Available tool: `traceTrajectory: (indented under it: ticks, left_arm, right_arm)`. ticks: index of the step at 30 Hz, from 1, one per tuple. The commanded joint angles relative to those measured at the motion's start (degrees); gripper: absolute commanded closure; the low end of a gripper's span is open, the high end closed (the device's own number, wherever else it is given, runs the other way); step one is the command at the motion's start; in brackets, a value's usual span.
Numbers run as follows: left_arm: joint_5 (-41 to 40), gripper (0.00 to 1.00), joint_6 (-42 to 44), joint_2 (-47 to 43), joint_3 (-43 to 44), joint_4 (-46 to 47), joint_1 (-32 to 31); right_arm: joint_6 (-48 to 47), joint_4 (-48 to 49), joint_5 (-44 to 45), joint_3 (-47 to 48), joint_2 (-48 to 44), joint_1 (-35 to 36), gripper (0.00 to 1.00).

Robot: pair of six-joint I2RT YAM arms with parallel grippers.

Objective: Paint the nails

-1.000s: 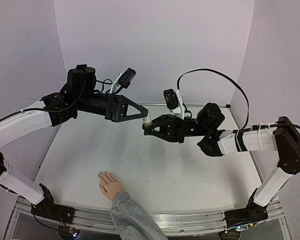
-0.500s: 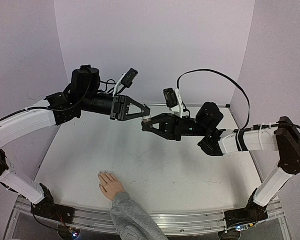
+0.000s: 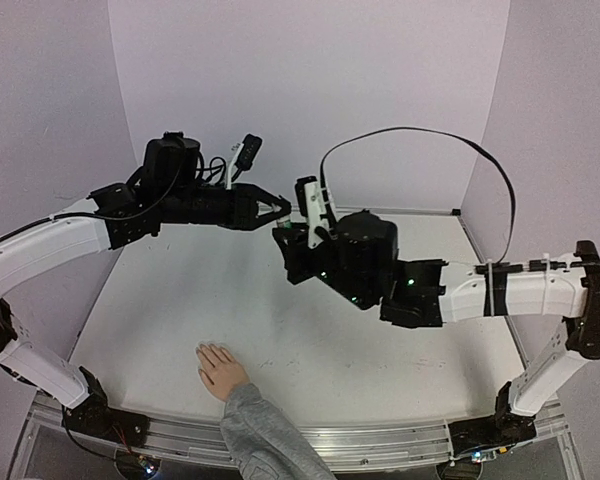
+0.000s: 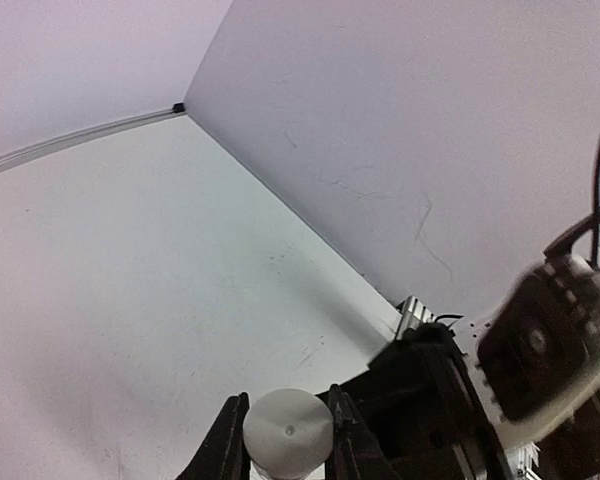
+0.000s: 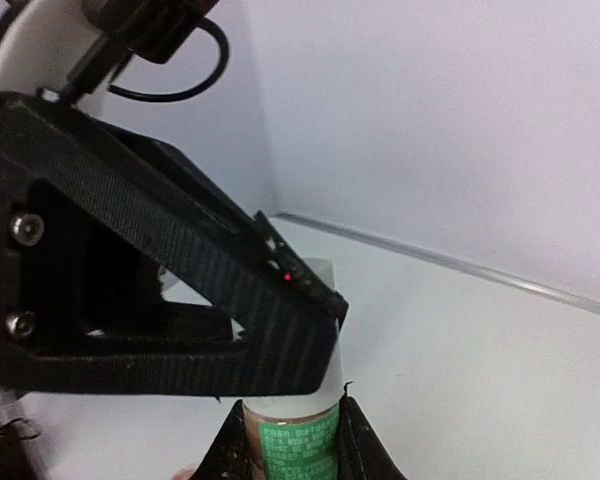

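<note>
Left wrist: left fingers [image 4: 220, 455] tight on round white cap [image 4: 288, 432]; right wrist: right fingers [image 5: 230, 455] tight on green-labelled bottle [image 5: 298, 445]

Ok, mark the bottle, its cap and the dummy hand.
bottle [image 5: 298, 450]: right wrist view, on its green label.
cap [image 4: 288, 432]: left wrist view, on its round top.
dummy hand [image 3: 222, 373]: top view, on its back.

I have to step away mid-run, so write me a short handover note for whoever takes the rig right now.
The right gripper is shut on the green-labelled bottle; the left gripper is shut on its white cap, both in mid-air above the table.
The mannequin hand lies palm down at the near edge, nothing touching it.
Done: bottle gripped at both ends.
Left: take the cap off, paint the nails, too small here to judge.
</note>
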Motion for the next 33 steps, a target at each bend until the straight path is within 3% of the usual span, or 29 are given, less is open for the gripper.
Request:
traceTrajectory:
  ticks: [1,6,7,8,11,13,18,21,26,29,33]
  left_arm:
    - [-6.16,1.0,-0.45,1.57,2.98,-9.06,-1.47]
    - [-5.48,1.0,-0.49,-0.17,2.43,-9.3,-1.47]
    - [-5.04,0.94,-0.22,-0.42,2.21,-9.29,-1.4]
    - [-4.42,0.85,0.14,-0.58,2.17,-9.19,-1.4]
    - [0.02,0.45,0.25,-1.44,2.73,-8.4,-0.79]
    - [4.45,0.27,0.15,-2.49,1.86,-5.7,-0.53]
    - [8.65,0.01,-1.53,-5.88,-0.72,-0.14,0.39]
    - [12.61,0.0,-2.75,-6.24,-2.33,4.62,0.71]
    - [15.18,0.02,-3.67,-5.87,-1.46,6.92,0.65]
    - [17.02,0.19,-3.04,-6.06,-1.55,7.45,0.63]
    - [18.84,0.24,-2.39,-6.19,-2.0,7.8,-0.03]
  right_arm:
    - [-12.71,-0.11,31.72,8.38,4.87,4.16,1.0]
    - [-13.64,3.92,16.01,4.61,2.14,3.66,1.0]
    - [-13.51,4.78,12.25,3.24,1.09,3.04,1.0]
    - [-13.13,5.28,7.92,1.98,0.08,2.08,1.0]
    - [-9.29,4.76,-3.96,-0.74,-3.0,-1.9,1.0]
    - [-7.2,4.99,-15.25,-3.28,-5.95,-4.61,1.0]
    - [0.23,9.92,-49.85,-7.36,-8.49,-12.0,1.0]
    - [2.87,13.66,-59.18,-8.21,-7.54,-12.39,1.0]
    - [9.49,23.06,-67.39,-8.38,-6.92,-12.66,1.0]
    - [10.5,24.87,-67.08,-8.75,-6.63,-12.72,1.0]
    - [11.61,25.32,-67.47,-8.75,-6.48,-12.95,1.0]
